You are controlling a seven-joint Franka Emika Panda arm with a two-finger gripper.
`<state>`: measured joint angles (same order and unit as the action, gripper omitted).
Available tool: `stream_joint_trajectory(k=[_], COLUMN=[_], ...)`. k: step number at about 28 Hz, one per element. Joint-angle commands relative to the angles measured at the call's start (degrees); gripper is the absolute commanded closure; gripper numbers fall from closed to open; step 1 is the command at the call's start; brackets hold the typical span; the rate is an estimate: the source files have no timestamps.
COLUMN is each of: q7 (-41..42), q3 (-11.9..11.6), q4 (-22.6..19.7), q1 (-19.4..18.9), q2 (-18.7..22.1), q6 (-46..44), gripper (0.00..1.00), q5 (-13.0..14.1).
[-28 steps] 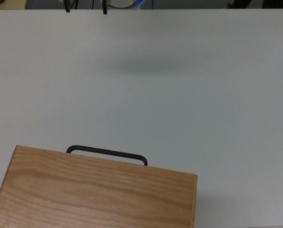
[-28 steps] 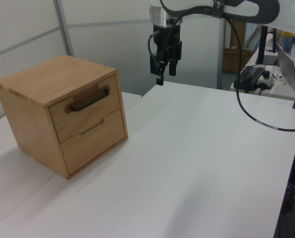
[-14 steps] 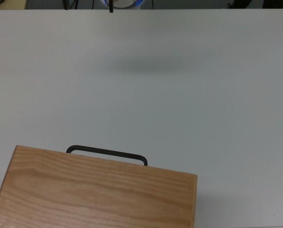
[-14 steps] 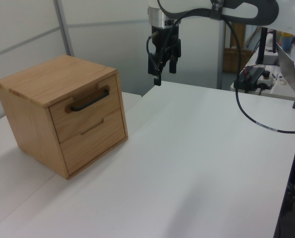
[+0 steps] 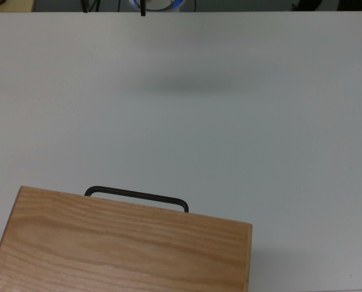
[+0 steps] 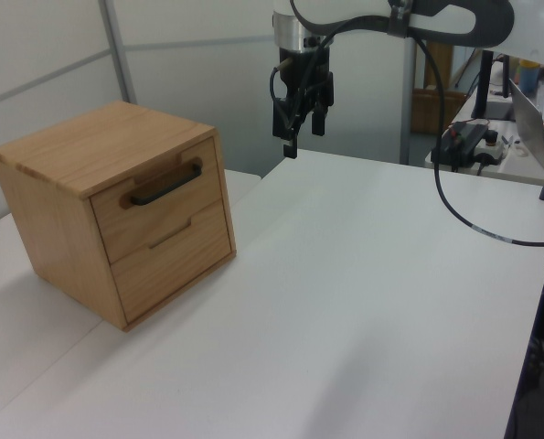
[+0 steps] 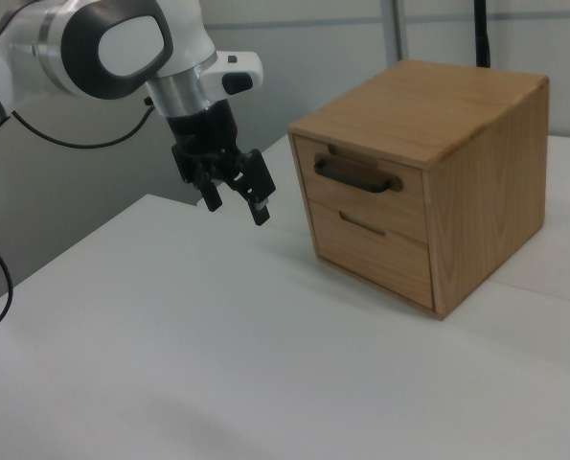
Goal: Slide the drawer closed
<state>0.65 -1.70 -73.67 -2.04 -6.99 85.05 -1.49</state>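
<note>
1. We see a wooden cabinet (image 6: 116, 210) of light oak colour standing on a white table (image 6: 363, 302), toward the left view's left and the right view's right.
2. Its upper drawer (image 6: 157, 206) sits in the top half of the cabinet front, its panel flush with the cabinet face, so it looks pushed fully in (no gap shows in either side view).
3. A thin black bar handle (image 6: 165, 186) runs across that drawer's front panel; in the top view the handle juts out just past the edge of the grained cabinet top (image 5: 126, 246).
4. Below it lies a lower drawer (image 7: 373, 251) with only a small cut-out notch for a grip, also flush.
5. The Franka arm (image 7: 112, 38) hangs over the far part of the table, well apart from the cabinet.
6. Its gripper (image 6: 301, 130) points downward above the table surface, holding nothing, with the two black fingers (image 7: 258, 201) set apart and a visible gap between them.
7. In the top view only two dark fingertips show at the upper edge, with a soft shadow on the table beneath.
8. A black cable (image 6: 454, 201) trails from the arm on the left view's right.
</note>
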Motion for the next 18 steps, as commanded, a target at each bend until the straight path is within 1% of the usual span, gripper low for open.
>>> stream_joint_trajectory(k=[1, 13, 18], q7=[0.76, 1.11, 1.02], q3=[-0.15, -0.23, -0.23], q4=[-1.3, -1.3, -1.3], q1=[-1.39, -1.3, -1.04], q2=[1.1, 0.49, 1.01], q6=[-0.76, -0.5, -0.58], gripper=[0.0, 0.0, 0.0], q5=[-0.18, -0.35, -0.27])
